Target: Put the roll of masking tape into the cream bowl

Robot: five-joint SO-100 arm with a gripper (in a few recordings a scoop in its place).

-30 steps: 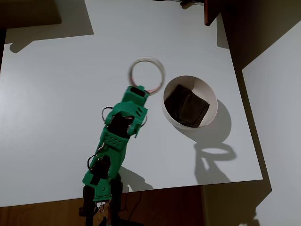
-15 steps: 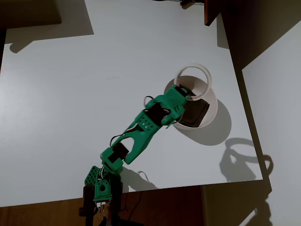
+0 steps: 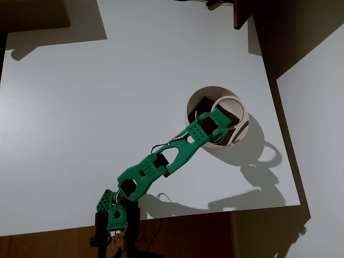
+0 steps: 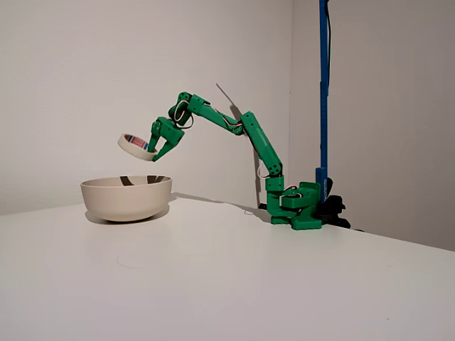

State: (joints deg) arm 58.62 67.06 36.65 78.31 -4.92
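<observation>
The white worktop (image 3: 80,107) carries everything. The green arm (image 3: 161,161) rises from its base at the worktop's near edge in the overhead view and stretches out toward the far right corner. The cream bowl (image 4: 126,197) stands near the right edge in the overhead view, with a dark cloth (image 3: 207,107) lying inside it. The jaws (image 4: 153,150) are clenched on one side of the roll of masking tape (image 4: 136,146), which hangs tilted in the air above the bowl, clear of its rim; reddish marks show on the roll's inner core in the fixed view.
</observation>
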